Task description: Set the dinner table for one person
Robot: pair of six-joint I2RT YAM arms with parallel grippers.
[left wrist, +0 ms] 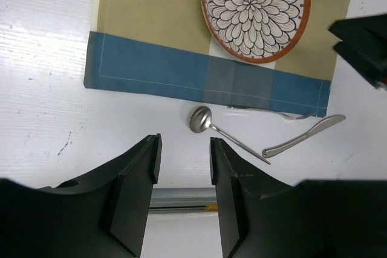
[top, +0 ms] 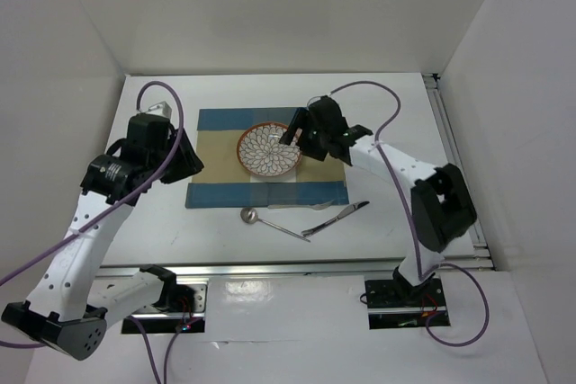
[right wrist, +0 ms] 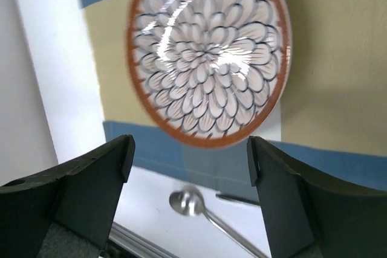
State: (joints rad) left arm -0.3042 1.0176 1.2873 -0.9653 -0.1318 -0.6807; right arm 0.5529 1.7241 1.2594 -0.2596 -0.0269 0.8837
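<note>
Top external, table (top: pixel 153 222): spans view, under everything.
Plate (top: pixel 267 150): done, on mat (top: pixel 216 193).
Spoon (top: pixel 274 226), knife (top: pixel 337 216): loose at mat's 6 o'clock, likely unplaced.
Right gripper (right wrist: pixel 190 155): jaws wide, empty, over plate.
Left gripper (left wrist: pixel 184 149): jaws apart, empty.

The left arm (top: pixel 76 231) rises from its base and bends inward; the left hand (left wrist: pixel 184 149) points down, jaws parallel with a moderate gap between them. The right arm (top: pixel 405 168) reaches forward and leftward, elbow raised; the right hand (right wrist: pixel 190 155) points down, jaws spread wide.
</note>
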